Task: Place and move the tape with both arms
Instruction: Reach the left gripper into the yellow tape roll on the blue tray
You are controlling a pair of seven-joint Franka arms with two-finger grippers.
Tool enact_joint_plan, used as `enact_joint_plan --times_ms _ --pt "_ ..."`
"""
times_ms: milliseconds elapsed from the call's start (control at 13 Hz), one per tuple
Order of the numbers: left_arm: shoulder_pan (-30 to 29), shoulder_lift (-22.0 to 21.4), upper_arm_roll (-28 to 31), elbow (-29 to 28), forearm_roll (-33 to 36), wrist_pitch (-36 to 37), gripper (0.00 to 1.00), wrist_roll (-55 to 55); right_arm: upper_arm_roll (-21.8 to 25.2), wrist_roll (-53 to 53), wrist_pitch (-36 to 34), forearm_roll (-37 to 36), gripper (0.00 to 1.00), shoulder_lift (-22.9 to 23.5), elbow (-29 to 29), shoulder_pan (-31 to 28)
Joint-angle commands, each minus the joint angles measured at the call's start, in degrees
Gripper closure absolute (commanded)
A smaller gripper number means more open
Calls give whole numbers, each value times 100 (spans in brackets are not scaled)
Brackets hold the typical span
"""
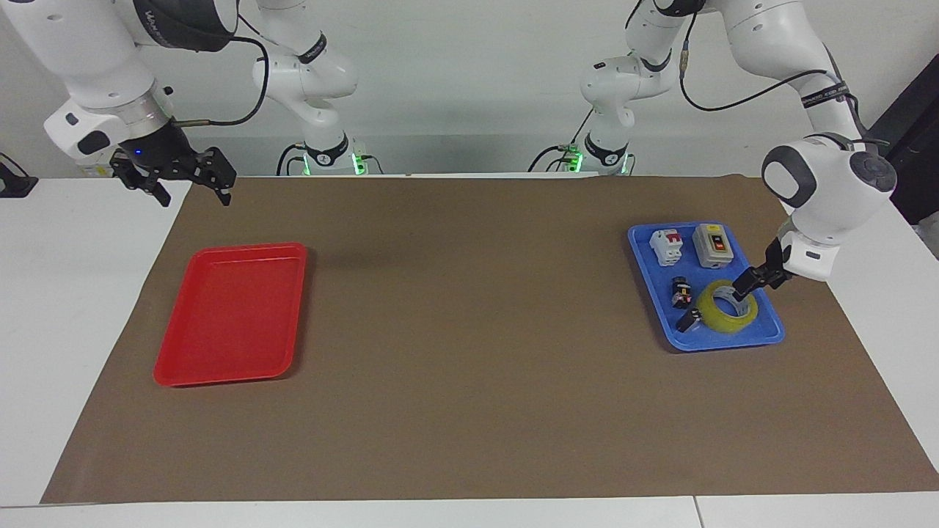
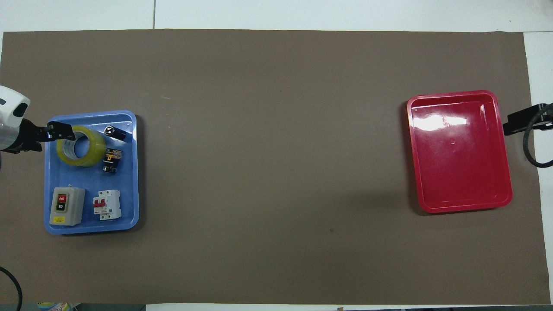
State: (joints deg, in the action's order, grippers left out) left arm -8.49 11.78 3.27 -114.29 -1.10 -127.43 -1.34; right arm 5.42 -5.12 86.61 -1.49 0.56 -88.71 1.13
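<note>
The yellow tape roll [image 1: 726,309] [image 2: 81,147] lies flat in the blue tray [image 1: 733,343] [image 2: 93,229] at the left arm's end of the table. It sits in the tray's part farther from the robots. My left gripper [image 1: 759,284] [image 2: 49,138] is open and low over the tray's outer edge. One fingertip [image 1: 739,290] is at the tape's rim; I cannot tell whether it touches. My right gripper [image 1: 176,183] is open and empty in the air at the mat's corner near the red tray [image 1: 227,315] [image 2: 458,151]. It waits.
In the blue tray, nearer the robots, stand a grey switch box [image 1: 713,244] [image 2: 66,206] and a white circuit breaker [image 1: 666,246] [image 2: 106,204]. Two small black parts [image 1: 681,291] [image 2: 111,160] lie beside the tape. The red tray holds nothing. A brown mat [image 1: 469,330] covers the table.
</note>
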Motion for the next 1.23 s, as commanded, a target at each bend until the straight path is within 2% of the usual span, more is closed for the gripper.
enact_joint_plan --times_ms 0,615,692,769,846,1154 --pt "-170 -26 -20 -488 101 -588 0 -95 -32 -121 -13 61 0 -47 -67 -60" --pt "-135 62 -29 -744 101 -809 5 -77 -32 -121 -13 61 0 -47 -67 -60" --pt "-135 53 -29 -796 101 -827 15 -86 -32 -121 -13 61 0 -47 -67 -60" --pt "-109 53 -29 -805 101 -827 69 -77 -32 -121 -13 61 0 -47 -67 -60" --pt "-117 44 -20 -806 101 -827 100 -86 -32 -121 -13 61 0 -47 -67 -60" --pt "-170 9 -20 -815 101 -748 100 -42 -32 -121 -4 61 0 -47 -67 -60"
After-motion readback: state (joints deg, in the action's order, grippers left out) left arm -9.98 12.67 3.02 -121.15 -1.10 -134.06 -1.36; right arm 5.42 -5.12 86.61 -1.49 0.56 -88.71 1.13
